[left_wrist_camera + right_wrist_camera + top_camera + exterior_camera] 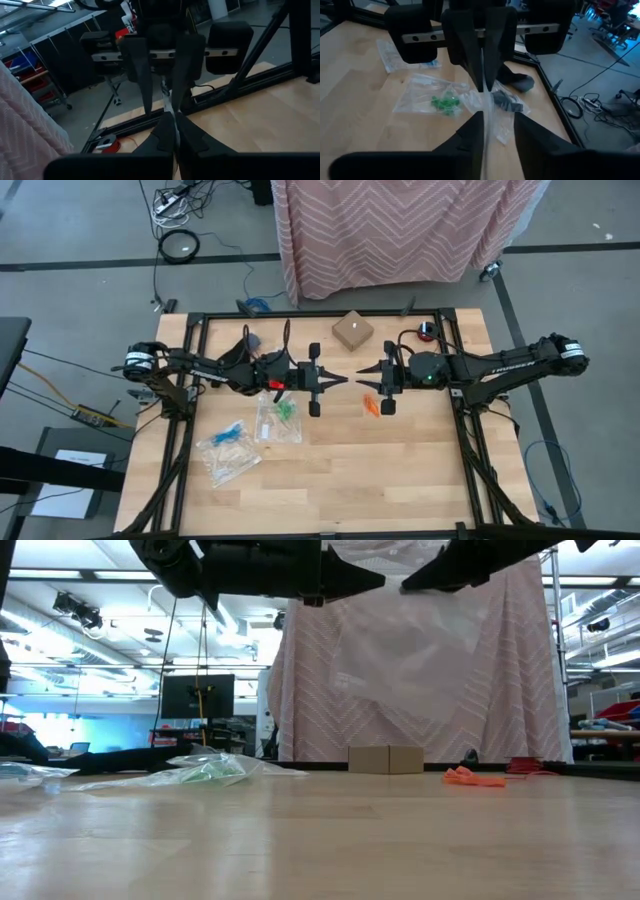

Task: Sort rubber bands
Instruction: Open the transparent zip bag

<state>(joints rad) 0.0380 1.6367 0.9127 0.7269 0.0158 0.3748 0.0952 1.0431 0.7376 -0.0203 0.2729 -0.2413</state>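
My left gripper [343, 380] and my right gripper [360, 373] meet tip to tip, level, high over the table's middle. The left gripper [482, 87] is shut on a clear plastic bag [488, 120], seen as a thin strip. That strip runs between the right gripper's [497, 117] parted fingers, and I cannot tell whether they touch it. Orange rubber bands [372, 405] lie loose on the table under the right gripper. Green rubber bands [445, 103] lie in a clear bag, and so do blue ones [230, 432]. Black bands [507, 102] show in clear plastic below the grippers. My left gripper pinches the clear bag's edge [484, 95] between its two shut fingertips, coming level from the table's left. The plastic stretches from those tips toward the right gripper, lifted clear of the table. One layer or several, I cannot tell.
A small cardboard box [352, 330] stands at the far middle, with a red object [428, 332] to its right. The bags [228, 452] lie on the near left of the table. A black frame [190, 430] borders the table's sides. A pink patterned cloth [420, 660] hangs behind the far edge.
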